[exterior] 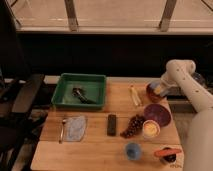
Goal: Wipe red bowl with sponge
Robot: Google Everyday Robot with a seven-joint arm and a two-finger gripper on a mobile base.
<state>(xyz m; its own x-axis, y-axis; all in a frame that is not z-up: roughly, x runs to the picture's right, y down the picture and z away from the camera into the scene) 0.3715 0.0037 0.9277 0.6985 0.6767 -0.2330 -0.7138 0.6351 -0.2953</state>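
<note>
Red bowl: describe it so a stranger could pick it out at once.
On the wooden table, go to the far right edge, past the green tray. The red bowl sits there under the gripper, which presses the sponge into it. It is smaller and redder than the purple dish nearer the camera.

Green tray (64,98) far left; purple dish (158,114) touching grapes (132,125); blue cup (132,150) near edge.

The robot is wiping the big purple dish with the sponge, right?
Not quite. The camera view shows the gripper, shut on the small blue-and-yellow sponge, at the small round red bowl by the table's far right edge. The wide purple dish sits nearer, untouched.
</note>
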